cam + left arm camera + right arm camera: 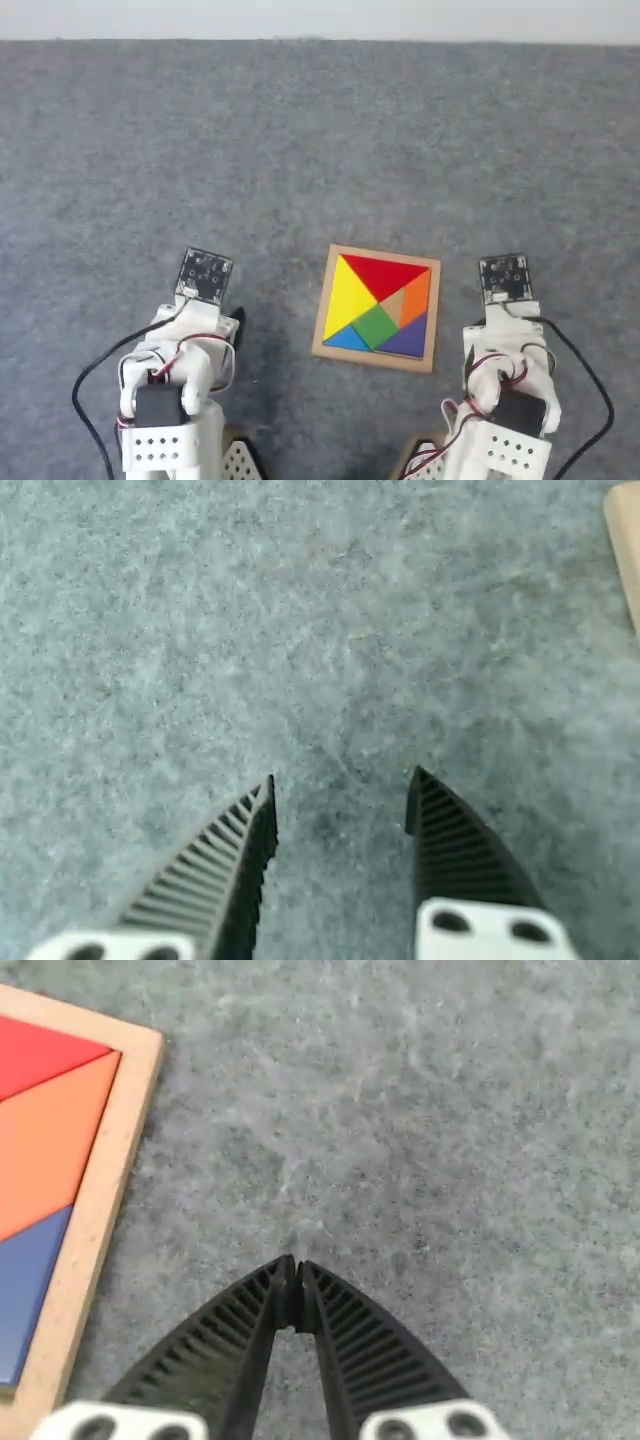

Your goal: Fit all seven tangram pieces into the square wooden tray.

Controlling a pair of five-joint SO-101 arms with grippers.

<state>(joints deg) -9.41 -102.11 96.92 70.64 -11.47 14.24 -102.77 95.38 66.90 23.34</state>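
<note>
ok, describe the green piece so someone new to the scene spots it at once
On the grey table lies a square wooden tray filled with coloured pieces. Along the tray's edge nearest the robot, the green piece sits between the blue triangle and the purple triangle. It is the only green one.

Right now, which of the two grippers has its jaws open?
The left gripper: its jaws stand apart over grey carpet, while the right gripper, beside the wooden tray, has its jaws pressed shut.
</note>
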